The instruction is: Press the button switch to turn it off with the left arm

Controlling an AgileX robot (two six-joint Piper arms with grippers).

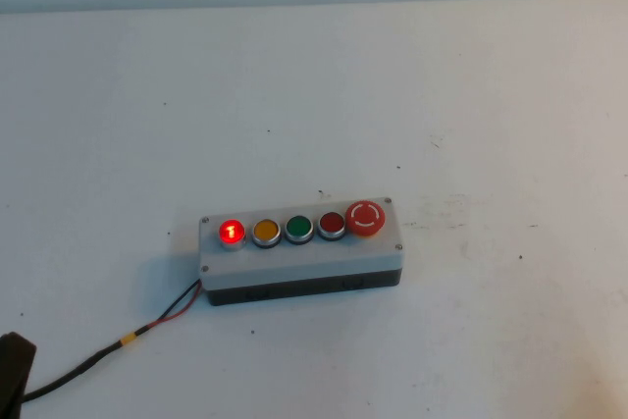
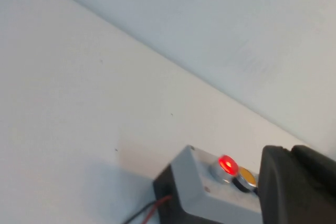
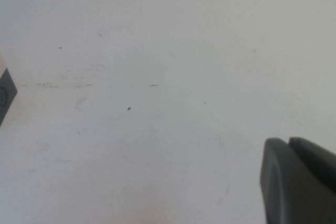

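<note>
Still lit, button switch [image 1: 232,232] untouched; left gripper [image 2: 296,184], right gripper [image 3: 299,182] apart.

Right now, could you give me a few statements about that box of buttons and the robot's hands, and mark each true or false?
1. The button switch at the box's left end is glowing. True.
2. The left hand is pressing it. False: it is near the button but not touching it.
3. The grey box has five buttons. True.
4. The right hand hovers over the box. False: it hangs over bare table.
5. The green button sits at the row's right end. False: it is in the middle.
</note>
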